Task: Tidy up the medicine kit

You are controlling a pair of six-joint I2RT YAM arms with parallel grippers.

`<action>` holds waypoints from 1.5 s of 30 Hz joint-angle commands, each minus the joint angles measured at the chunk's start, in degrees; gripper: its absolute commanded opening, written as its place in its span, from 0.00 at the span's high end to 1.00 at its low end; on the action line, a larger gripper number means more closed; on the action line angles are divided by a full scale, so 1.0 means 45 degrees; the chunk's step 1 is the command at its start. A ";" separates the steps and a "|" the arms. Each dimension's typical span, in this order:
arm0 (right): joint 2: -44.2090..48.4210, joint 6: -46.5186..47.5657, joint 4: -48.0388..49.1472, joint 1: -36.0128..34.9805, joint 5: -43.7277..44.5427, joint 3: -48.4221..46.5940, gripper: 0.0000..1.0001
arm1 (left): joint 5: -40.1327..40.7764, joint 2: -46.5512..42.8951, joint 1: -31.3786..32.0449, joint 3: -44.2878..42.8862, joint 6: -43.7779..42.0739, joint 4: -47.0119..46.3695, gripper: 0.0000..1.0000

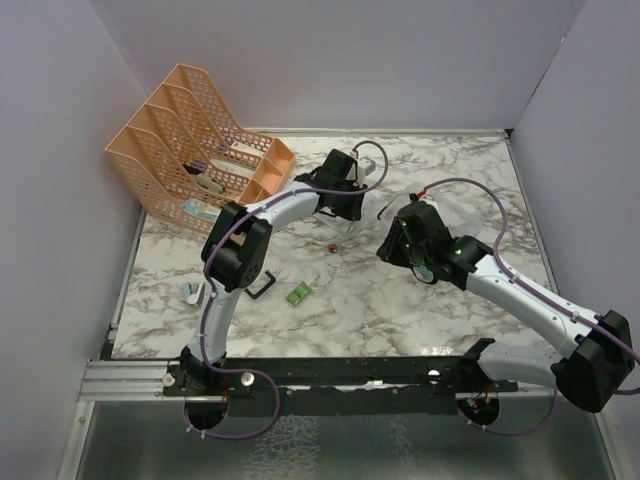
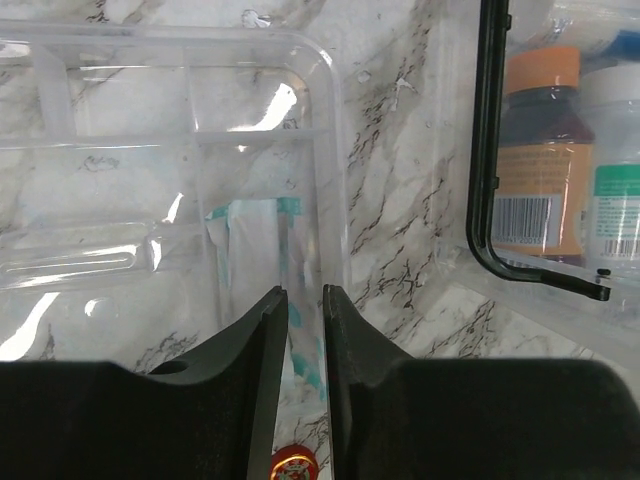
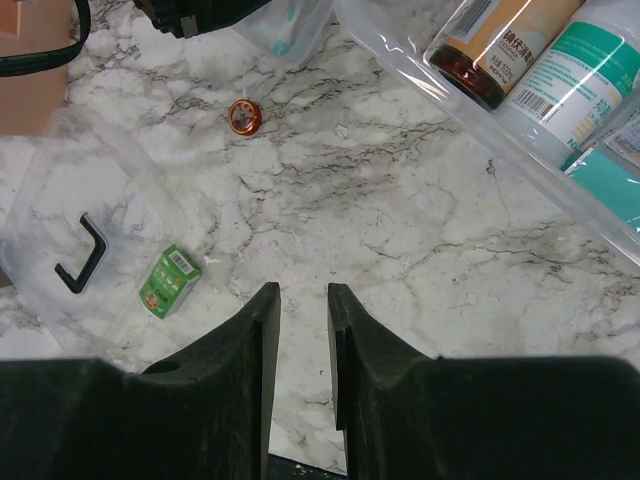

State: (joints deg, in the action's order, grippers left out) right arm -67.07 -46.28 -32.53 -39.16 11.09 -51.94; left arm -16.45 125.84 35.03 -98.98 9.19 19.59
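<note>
Peach mesh file rack (image 1: 172, 150) at the back left, white-and-grey marble tabletop (image 1: 400, 310), plain pale walls (image 1: 400, 60)

1. A clear kit box (image 3: 560, 190) rests on the marble and holds an amber bottle (image 3: 500, 40) with an orange label, beside a white bottle (image 3: 575, 75) with a teal label.
2. A clear divided tray (image 2: 180, 140) holds a teal-and-white sachet (image 2: 245, 260).
3. A round red tin (image 3: 245, 115) and a small green carton (image 3: 168, 282) lie apart, outside both.

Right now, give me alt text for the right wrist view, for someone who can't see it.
The right tool, fingers slightly parted and empty, hovers over a marble table. Ahead left lie a green box, a black handle and a red tin; upper right, a clear case holds medicine bottles.
</note>
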 commanded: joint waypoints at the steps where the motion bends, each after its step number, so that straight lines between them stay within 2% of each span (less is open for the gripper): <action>1: 0.0221 -0.0125 0.0388 -0.0009 0.0094 0.0175 0.74 | -0.0232 -0.0051 0.0299 -0.0145 0.0125 -0.0077 0.78; 6: 0.0241 -0.0106 0.0389 -0.0009 0.0123 0.0176 0.74 | 0.0604 0.0264 0.0303 -0.0251 0.0203 -0.0059 0.91; 9: 0.0226 -0.0092 0.0404 -0.0009 0.0133 0.0154 0.74 | 0.1421 0.0343 0.0303 -0.0251 0.0180 -0.0052 0.95; 19: 0.0188 -0.0091 0.0413 -0.0009 0.0132 0.0134 0.74 | 0.2376 0.0665 0.0283 -0.0451 0.0049 0.0250 0.98; 23: 0.0141 -0.0057 0.0418 -0.0009 0.0163 0.0036 0.74 | 0.1635 0.0367 0.0283 -0.0654 -0.0013 0.0362 0.98; 26: 0.0101 0.0028 0.0438 -0.0009 0.0135 -0.0029 0.74 | 0.0840 -0.0360 0.0283 -0.0682 -0.0028 0.0366 0.95; 28: 0.0057 0.0140 0.0456 -0.0009 0.0173 -0.0030 0.74 | 0.0669 -0.0943 0.0284 -0.0597 -0.0016 0.0410 0.89; 33: 0.0055 0.1021 0.0904 0.0000 -0.0196 -0.0029 0.70 | 0.1232 -0.2460 0.0234 0.0198 0.0662 0.0569 0.77; 36: 0.0012 0.1734 0.1351 -0.0009 -0.0437 -0.0027 0.64 | 0.1575 -0.3508 0.0224 0.0955 0.1108 0.0622 0.70; 41: -0.0655 0.2218 0.1473 -0.0104 -0.0586 -0.0304 0.51 | 0.3300 -0.6073 0.0209 0.2658 0.1539 0.1112 0.60; 45: -0.1421 0.2422 0.1504 -0.0348 -0.0588 -0.0823 0.47 | 0.4884 -0.8610 0.0180 0.4355 0.1740 0.1344 0.44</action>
State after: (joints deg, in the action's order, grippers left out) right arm -70.32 -38.09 -28.14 -39.46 9.52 -52.10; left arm -3.62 96.75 36.10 -84.79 15.11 23.16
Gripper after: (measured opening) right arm 0.502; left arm 0.507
